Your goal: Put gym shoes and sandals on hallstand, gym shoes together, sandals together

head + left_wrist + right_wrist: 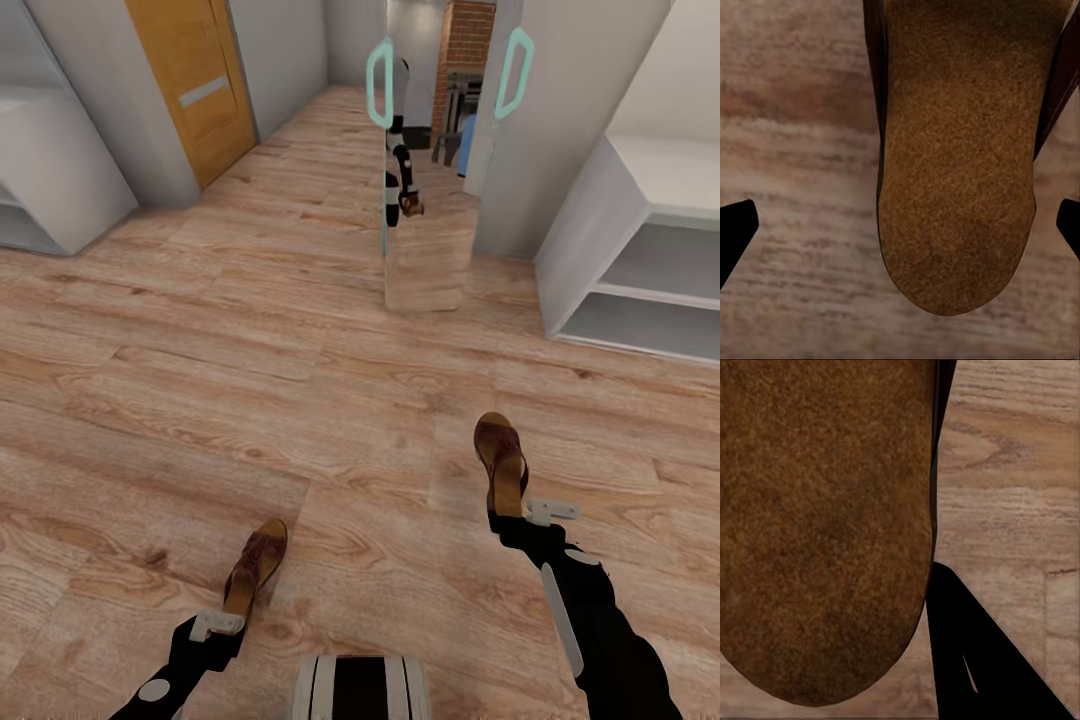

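Two dark brown sandals with tan footbeds are in front of me over the wood-plank corridor floor (200, 400). The left sandal (260, 562) lies on the floor. Its heel (956, 187) sits between the spread fingers (735, 232) of my open left gripper (222, 612), which do not touch it. My right gripper (515, 518) is shut on the heel end of the right sandal (500, 458), with one black finger (975, 660) pressed against the sandal's edge (825, 532). The light grey hallstand (640, 270) stands at the right. The gym shoes are out of view.
A tall mirrored wardrobe (430, 170) with teal handles stands ahead, just left of the hallstand, and reflects my arm. An orange wooden door (195, 85) is at the back left, and another grey unit (50, 190) stands at the far left. My base (360, 688) shows at the bottom.
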Tool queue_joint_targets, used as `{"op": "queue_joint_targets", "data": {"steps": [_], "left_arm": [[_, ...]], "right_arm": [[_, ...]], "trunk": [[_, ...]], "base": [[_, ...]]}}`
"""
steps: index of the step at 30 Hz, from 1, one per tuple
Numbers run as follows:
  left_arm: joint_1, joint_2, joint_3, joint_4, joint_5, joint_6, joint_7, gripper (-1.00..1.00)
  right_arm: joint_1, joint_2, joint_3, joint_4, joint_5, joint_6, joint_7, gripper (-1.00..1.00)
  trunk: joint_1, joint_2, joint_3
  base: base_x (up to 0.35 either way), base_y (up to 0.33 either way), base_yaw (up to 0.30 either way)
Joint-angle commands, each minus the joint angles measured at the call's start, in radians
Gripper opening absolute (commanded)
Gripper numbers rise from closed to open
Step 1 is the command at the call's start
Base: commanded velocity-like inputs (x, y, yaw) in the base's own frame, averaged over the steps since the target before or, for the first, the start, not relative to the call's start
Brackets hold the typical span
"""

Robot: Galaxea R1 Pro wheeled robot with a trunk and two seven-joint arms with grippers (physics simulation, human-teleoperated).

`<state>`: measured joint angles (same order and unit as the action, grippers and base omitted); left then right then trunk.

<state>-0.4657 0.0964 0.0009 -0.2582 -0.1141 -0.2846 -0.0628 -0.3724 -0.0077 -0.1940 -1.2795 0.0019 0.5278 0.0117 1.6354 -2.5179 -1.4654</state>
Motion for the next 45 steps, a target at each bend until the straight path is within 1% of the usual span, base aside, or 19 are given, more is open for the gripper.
{"op": "queue_joint_targets", "data": {"steps": [1,3,12,20,24,26,30,35,45], "left_arm": [[0.000,0.000,0.001,0.001,-0.009,-0.004,0.000,1.00],[-0.001,0.000,0.001,-0.002,-0.009,-0.004,0.000,1.00],[-0.001,0.000,-0.005,-0.045,-0.010,-0.004,0.000,1.00],[-0.001,0.000,-0.005,-0.050,-0.010,-0.004,0.000,1.00],[-0.001,0.000,-0.005,-0.050,-0.013,-0.004,0.000,1.00],[-0.001,0.000,-0.005,-0.050,-0.021,-0.004,0.000,1.00],[-0.001,0.000,-0.005,-0.050,-0.022,-0.004,0.000,1.00],[-0.001,0.000,-0.005,-0.053,-0.022,-0.004,0.000,1.00],[-0.001,0.000,-0.007,-0.077,-0.022,-0.004,0.000,1.00]], "right_arm": [[0.000,0.000,0.000,-0.001,-0.003,0.006,-0.002,-1.00],[0.000,0.000,0.000,-0.001,-0.003,0.006,-0.002,-1.00],[0.000,0.000,0.000,-0.001,-0.003,0.006,-0.002,-1.00],[0.000,0.000,0.000,-0.001,-0.003,0.006,-0.003,-1.00],[0.000,0.000,-0.001,-0.001,-0.003,0.006,-0.002,-1.00],[0.000,0.000,-0.001,-0.001,-0.003,0.006,-0.002,-1.00],[0.000,0.000,-0.001,-0.001,-0.003,0.006,-0.003,-1.00],[0.000,0.000,-0.001,-0.001,-0.003,0.006,-0.002,-1.00],[0.000,0.000,-0.001,-0.001,-0.003,0.006,-0.002,-1.00]], "trunk": [[0.000,-0.001,-0.006],[0.001,-0.001,-0.017],[0.001,-0.001,-0.022],[0.005,-0.003,-0.063],[0.005,-0.003,-0.065],[0.005,-0.003,-0.067],[0.005,-0.003,-0.072],[0.007,-0.004,-0.099],[0.007,-0.004,-0.101]], "base": [[0.000,0.000,0.000],[0.000,0.000,0.000],[0.000,0.000,0.000],[0.000,0.000,0.000],[0.000,0.000,0.000],[0.000,0.000,0.000],[0.000,0.000,0.000],[0.000,0.000,0.000],[0.000,0.000,0.000]]}}
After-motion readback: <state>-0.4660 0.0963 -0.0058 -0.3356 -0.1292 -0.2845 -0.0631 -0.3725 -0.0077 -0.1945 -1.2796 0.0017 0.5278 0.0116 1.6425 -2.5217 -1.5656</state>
